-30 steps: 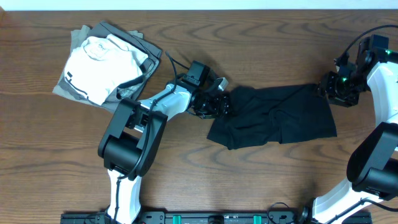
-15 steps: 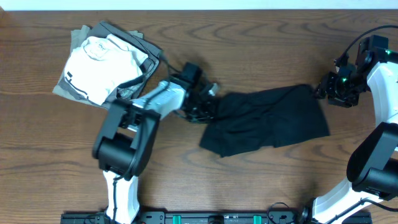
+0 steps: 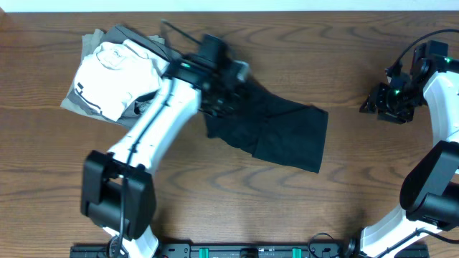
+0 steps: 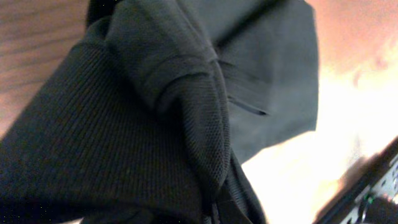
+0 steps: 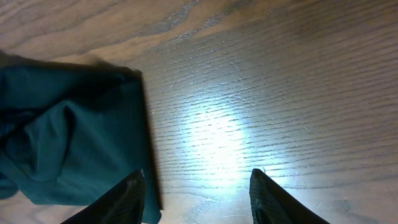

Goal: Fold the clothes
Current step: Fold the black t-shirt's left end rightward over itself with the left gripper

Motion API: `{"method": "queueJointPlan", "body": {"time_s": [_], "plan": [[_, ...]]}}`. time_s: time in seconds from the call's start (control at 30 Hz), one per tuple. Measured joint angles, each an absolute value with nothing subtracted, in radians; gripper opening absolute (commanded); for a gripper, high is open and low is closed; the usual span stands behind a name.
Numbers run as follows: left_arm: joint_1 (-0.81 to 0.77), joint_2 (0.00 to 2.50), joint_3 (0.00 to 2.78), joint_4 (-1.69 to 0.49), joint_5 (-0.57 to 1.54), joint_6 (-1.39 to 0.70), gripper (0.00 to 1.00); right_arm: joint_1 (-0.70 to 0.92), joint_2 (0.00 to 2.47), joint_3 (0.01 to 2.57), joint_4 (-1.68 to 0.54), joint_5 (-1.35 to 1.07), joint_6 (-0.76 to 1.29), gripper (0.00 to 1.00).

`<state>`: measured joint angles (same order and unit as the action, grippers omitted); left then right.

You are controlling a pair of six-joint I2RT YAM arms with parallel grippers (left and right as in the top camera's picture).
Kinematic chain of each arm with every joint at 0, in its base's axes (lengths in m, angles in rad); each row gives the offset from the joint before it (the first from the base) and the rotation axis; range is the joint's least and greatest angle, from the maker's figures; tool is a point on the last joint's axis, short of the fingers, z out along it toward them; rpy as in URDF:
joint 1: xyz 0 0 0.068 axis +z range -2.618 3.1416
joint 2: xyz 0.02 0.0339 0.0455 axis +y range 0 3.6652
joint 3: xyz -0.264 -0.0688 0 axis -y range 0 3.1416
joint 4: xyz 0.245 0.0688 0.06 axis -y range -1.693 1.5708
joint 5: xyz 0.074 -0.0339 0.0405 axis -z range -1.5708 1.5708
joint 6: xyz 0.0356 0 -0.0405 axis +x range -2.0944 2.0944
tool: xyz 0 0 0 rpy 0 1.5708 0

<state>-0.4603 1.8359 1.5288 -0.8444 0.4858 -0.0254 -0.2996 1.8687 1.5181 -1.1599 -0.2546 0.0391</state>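
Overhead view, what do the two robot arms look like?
Both have white shells and black joints. The left arm ends in a black left pincer. The right arm carries a looping black cable and a green light near its black right pincer.

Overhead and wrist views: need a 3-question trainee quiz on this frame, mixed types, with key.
1. True or false: the right gripper is open, with only bare table between its fingers.
2. Multiple choice: seen from overhead, the folded white garment lies A. on the left arm's side of the black shirt; B. on top of that shirt; C. beside the right gripper.
3. Fill in: the left gripper holds a bunched end of the ___.
Key: 1 true; 2 A; 3 black shirt.
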Motion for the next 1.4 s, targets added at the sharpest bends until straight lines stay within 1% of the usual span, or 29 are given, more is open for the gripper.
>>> {"method": "queueJointPlan", "body": {"time_s": [0.13, 0.3, 0.53, 0.67, 0.83, 0.9, 0.93, 0.97, 1.1, 1.13, 1.2, 1.3, 1.4], "plan": [[-0.608, 1.842, 1.529, -0.807, 0.433, -0.031, 0.06, -0.300, 1.869, 1.518, -1.160, -0.255, 0.039, 0.52], [-0.750, 1.843, 1.569, -0.841, 0.321, -0.033, 0.06, -0.300, 1.869, 1.518, -1.162, -0.258, 0.039, 0.52], [-0.751, 1.843, 1.637, -0.780, 0.234, -0.039, 0.06, -0.300, 1.869, 1.518, -1.162, -0.274, 0.039, 0.52], [-0.754, 1.860, 1.637, -0.749, 0.229, -0.053, 0.06, -0.300, 1.869, 1.518, -1.162, -0.278, 0.039, 0.52], [-0.785, 1.930, 1.637, -0.657, 0.241, -0.094, 0.07, -0.300, 1.869, 1.518, -1.163, -0.281, 0.039, 0.52], [-0.805, 1.957, 1.637, -0.617, 0.255, -0.104, 0.17, -0.300, 1.869, 1.518, -1.163, -0.281, 0.039, 0.52], [-0.816, 1.967, 1.637, -0.600, 0.261, -0.107, 0.32, -0.300, 1.869, 1.518, -1.163, -0.281, 0.039, 0.52], [-0.825, 1.974, 1.637, -0.590, 0.264, -0.111, 0.44, -0.300, 1.869, 1.518, -1.163, -0.281, 0.038, 0.52], [-0.871, 1.981, 1.637, -0.575, 0.284, -0.099, 0.55, -0.300, 1.869, 1.518, -1.165, -0.281, 0.038, 0.53], [-0.877, 1.981, 1.637, -0.575, 0.286, -0.096, 0.56, -0.300, 1.869, 1.518, -1.165, -0.281, 0.038, 0.53], [-0.881, 1.981, 1.637, -0.575, 0.287, -0.094, 0.60, -0.300, 1.869, 1.518, -1.165, -0.281, 0.037, 0.53], [-0.876, 1.981, 1.638, -0.578, 0.282, -0.092, 0.60, -0.300, 1.869, 1.518, -1.166, -0.281, 0.037, 0.53], [-0.871, 1.980, 1.641, -0.622, 0.229, -0.093, 0.61, -0.300, 1.869, 1.518, -1.174, -0.281, 0.037, 0.53]]}}
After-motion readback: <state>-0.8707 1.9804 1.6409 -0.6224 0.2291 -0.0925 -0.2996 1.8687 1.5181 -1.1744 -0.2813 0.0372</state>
